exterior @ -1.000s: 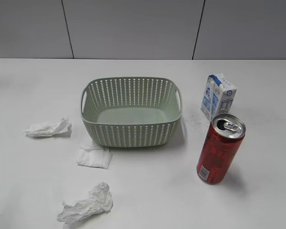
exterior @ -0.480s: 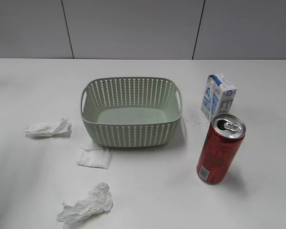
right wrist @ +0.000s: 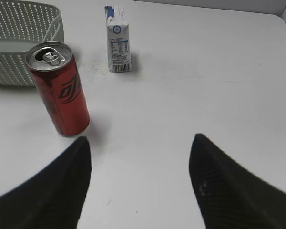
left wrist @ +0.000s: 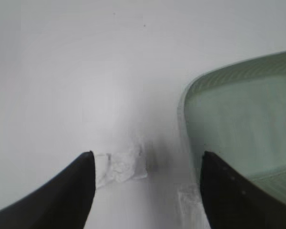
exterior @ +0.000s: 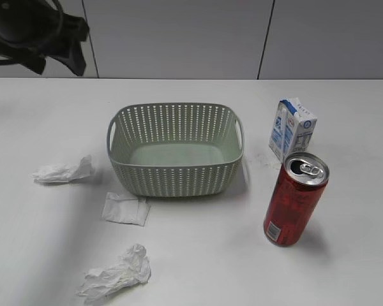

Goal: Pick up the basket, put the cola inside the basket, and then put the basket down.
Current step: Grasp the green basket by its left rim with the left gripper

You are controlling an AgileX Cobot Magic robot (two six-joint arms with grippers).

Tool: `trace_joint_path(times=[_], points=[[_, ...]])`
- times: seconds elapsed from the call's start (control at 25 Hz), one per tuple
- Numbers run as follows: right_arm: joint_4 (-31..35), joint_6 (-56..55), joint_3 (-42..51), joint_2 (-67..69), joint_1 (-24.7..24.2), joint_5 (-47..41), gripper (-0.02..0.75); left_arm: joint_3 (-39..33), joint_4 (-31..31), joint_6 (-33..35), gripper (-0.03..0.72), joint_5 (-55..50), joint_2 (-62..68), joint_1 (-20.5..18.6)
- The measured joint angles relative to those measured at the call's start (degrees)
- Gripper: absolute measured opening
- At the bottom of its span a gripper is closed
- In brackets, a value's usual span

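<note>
The pale sage-green basket (exterior: 175,150) stands empty on the white table, mid-scene. Its rounded corner shows at the right of the left wrist view (left wrist: 238,119). The red cola can (exterior: 295,199) stands upright to the basket's right front; it also shows in the right wrist view (right wrist: 59,88). My left gripper (left wrist: 145,160) is open and empty, above the table left of the basket; its dark arm (exterior: 35,32) shows at the top left of the exterior view. My right gripper (right wrist: 140,143) is open and empty, right of the can and apart from it.
A small blue-and-white carton (exterior: 292,129) stands behind the can. Crumpled tissues lie left (exterior: 64,171) and front left (exterior: 115,273) of the basket, and a flat one (exterior: 125,209) lies at the basket's front left corner. A grey wall backs the table.
The left arm has come into the exterior view at the top left. Basket, can, carton and tissues have not moved.
</note>
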State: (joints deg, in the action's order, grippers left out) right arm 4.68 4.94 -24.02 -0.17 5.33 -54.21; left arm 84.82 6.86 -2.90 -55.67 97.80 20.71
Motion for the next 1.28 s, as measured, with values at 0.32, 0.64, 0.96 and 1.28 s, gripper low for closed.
trace_joint_path(times=[0.32, 0.64, 0.96, 1.28], points=[[0.00, -0.05, 0.00, 0.00, 0.00, 0.00, 0.489, 3.80, -3.70, -7.76, 0.522, -4.08, 11.38, 6.64], [0.00, -0.05, 0.00, 0.00, 0.00, 0.00, 0.489, 3.87, -3.14, -10.57, 0.522, -2.04, 18.00, 7.52], [0.00, -0.05, 0.00, 0.00, 0.00, 0.00, 0.489, 4.98, -3.07, -15.96, 0.522, -1.31, 22.34, 7.52], [0.00, -0.05, 0.00, 0.00, 0.00, 0.00, 0.489, 6.46, -3.07, -20.38, 0.426, -0.89, 23.30, 7.52]])
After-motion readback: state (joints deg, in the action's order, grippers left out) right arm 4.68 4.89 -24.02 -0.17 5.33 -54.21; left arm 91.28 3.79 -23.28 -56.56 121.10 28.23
